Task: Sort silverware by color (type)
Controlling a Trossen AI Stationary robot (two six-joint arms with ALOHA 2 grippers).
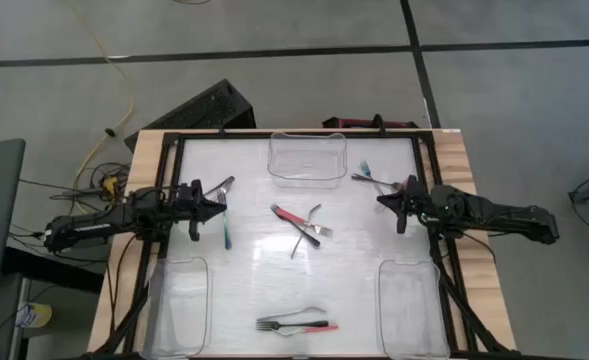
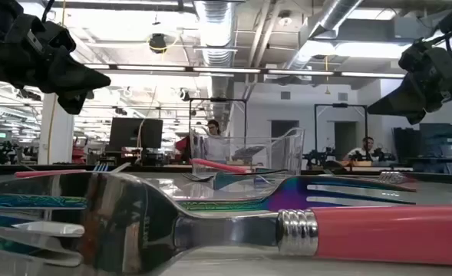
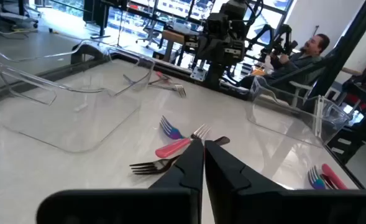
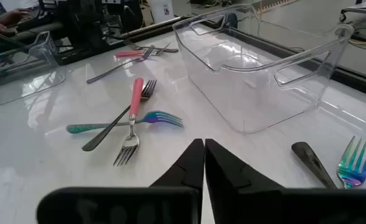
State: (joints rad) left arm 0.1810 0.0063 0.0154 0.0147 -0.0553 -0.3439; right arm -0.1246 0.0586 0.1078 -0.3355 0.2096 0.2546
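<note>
At the table's [image 1: 244, 250] left edge, the left gripper [image 1: 217, 210] is hovering with fingers pressed together, holding nothing, just beside two utensils [image 1: 224, 205], one teal-handled. Toward the right edge, the right gripper [image 1: 383, 201] is also hovering with fingers nearly touching, empty, next to a dark utensil and an iridescent fork [image 4: 355, 163]. At the table's centre, a pink-handled fork [image 4: 133, 118], a teal-handled fork [image 4: 123, 123] and a dark fork [image 4: 117, 122] are lying crossed. Near the front edge, more silverware [image 1: 296, 323] is lying together. A clear bin [image 1: 307, 158] is sitting at the back edge; two more are occupying the front corners.
</note>
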